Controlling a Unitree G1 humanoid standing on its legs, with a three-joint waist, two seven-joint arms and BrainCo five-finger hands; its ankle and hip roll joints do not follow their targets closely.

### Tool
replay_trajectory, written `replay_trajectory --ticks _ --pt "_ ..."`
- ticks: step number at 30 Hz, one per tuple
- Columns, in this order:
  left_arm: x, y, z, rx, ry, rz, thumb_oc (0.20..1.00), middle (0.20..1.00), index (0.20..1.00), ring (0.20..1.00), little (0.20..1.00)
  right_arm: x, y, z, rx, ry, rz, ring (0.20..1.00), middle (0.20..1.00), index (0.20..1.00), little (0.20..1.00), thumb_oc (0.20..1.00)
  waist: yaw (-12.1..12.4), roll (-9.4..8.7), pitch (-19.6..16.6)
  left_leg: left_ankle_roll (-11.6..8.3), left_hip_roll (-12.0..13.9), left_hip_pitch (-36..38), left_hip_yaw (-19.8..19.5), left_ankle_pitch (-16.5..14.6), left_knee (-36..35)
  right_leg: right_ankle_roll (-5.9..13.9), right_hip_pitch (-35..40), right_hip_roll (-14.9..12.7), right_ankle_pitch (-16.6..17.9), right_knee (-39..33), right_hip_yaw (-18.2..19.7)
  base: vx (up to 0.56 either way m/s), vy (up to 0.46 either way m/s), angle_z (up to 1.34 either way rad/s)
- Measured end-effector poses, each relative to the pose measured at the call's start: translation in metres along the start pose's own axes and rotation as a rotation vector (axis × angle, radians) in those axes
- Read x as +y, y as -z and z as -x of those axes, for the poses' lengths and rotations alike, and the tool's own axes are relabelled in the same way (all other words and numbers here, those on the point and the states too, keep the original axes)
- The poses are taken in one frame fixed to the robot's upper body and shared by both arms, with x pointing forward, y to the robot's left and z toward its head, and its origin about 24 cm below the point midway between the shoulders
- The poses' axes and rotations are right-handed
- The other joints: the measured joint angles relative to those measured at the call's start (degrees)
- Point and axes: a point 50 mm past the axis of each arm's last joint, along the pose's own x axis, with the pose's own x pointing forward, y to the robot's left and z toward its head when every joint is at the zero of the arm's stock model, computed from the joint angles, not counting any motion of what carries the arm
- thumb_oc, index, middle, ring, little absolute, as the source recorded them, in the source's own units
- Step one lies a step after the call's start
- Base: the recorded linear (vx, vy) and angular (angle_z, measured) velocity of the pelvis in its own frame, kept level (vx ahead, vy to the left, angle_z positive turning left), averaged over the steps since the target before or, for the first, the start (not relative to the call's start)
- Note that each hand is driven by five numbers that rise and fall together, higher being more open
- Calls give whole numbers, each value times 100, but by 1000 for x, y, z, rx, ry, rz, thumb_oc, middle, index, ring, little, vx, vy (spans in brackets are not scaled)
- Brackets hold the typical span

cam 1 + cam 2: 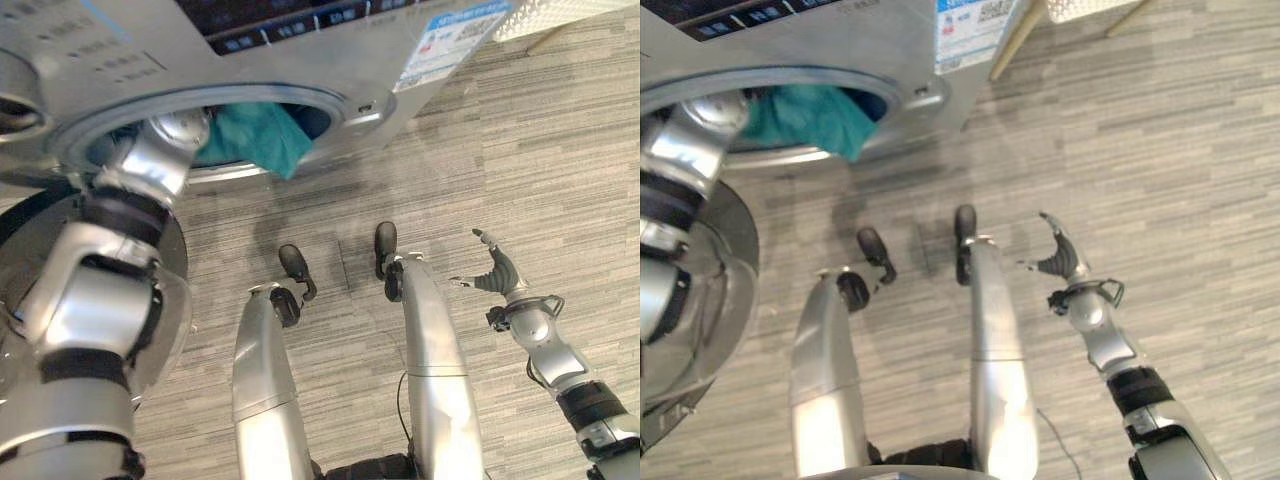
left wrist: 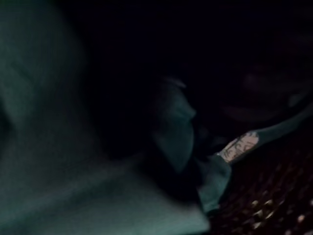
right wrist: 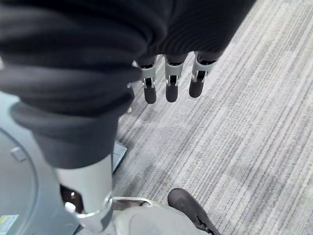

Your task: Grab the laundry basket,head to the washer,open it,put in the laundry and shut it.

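Observation:
The silver washer (image 1: 300,60) stands in front of me with its round door (image 1: 720,290) swung open to my left. A teal cloth (image 1: 255,135) lies in the drum opening, one corner hanging over the rim. My left arm (image 1: 150,170) reaches into that opening beside the cloth, and its hand is hidden inside the drum. In the left wrist view the teal cloth (image 2: 73,171) lies bunched in the dark drum, against its perforated wall (image 2: 264,210). My right hand (image 1: 497,270) hangs open over the floor to my right, fingers (image 3: 168,83) straight, holding nothing.
Grey striped carpet (image 1: 560,180) covers the floor to the right of the washer. A white perforated object (image 1: 560,15) on a wooden leg (image 1: 1015,40) stands at the far right, just past the washer's corner.

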Motion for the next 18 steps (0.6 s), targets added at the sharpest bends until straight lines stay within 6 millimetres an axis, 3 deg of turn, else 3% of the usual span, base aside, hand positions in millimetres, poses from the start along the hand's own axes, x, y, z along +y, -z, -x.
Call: replay_trajectory --ticks 1,2,3,6,10,13,17,18 --pt "8 -4 -5 -44 3 -99 200 200 200 200 200 -6 -3 -1 -29 7 -5 1000 1000 1000 1000 1000 16 0 1 10 29 -169 -1 5 26 0 -160 44 3 -2 8 22 12 -11" --pt "8 -2 -6 -37 6 -115 881 881 881 881 881 -7 -4 -1 -31 9 -16 1000 1000 1000 1000 1000 5 -1 1 41 30 -198 4 18 42 -4 -187 42 50 -5 8 14 5 -10" --pt "6 1 -5 -27 14 -123 1000 1000 1000 1000 1000 -7 -4 -1 -31 7 -23 1000 1000 1000 1000 1000 -29 0 1 71 33 -197 11 3 81 -23 -188 30 153 -10 12 13 6 -6" --pt "8 22 -11 51 108 -339 1000 1000 1000 1000 1000 -13 -12 -6 -77 1 -18 1000 1000 1000 1000 1000 -45 -5 -8 115 132 -277 48 -81 157 -30 -261 102 174 -13 13 33 -13 -12" --pt "-13 28 2 0 301 -505 1000 1000 1000 1000 1000 -18 -10 -6 -72 -13 7 1000 1000 1000 1000 1000 -43 -5 -8 56 176 -237 3 -160 298 -101 -211 113 162 123 -32 35 -41 -3" --pt "-28 44 18 30 371 -522 1000 1000 1000 1000 1000 -15 -9 -5 -67 -30 2 1000 1000 1000 1000 1000 -17 -4 -18 51 168 -30 -58 -157 254 -130 26 99 142 113 -97 1 -89 8" --pt "-42 62 52 75 379 -389 1000 1000 1000 1000 1000 -9 1 -2 -24 -46 -6 1000 1000 1000 1000 1000 168 -41 -208 1 67 286 -198 -98 -4 -209 369 26 -32 49 -217 -30 -63 19" --pt "-46 72 71 104 379 -340 1000 1000 1000 1000 1000 -3 5 2 -6 -57 -16 1000 1000 1000 1000 1000 229 -31 -464 -51 19 282 -230 -59 -161 -216 361 19 -37 -19 -240 -30 -42 19"
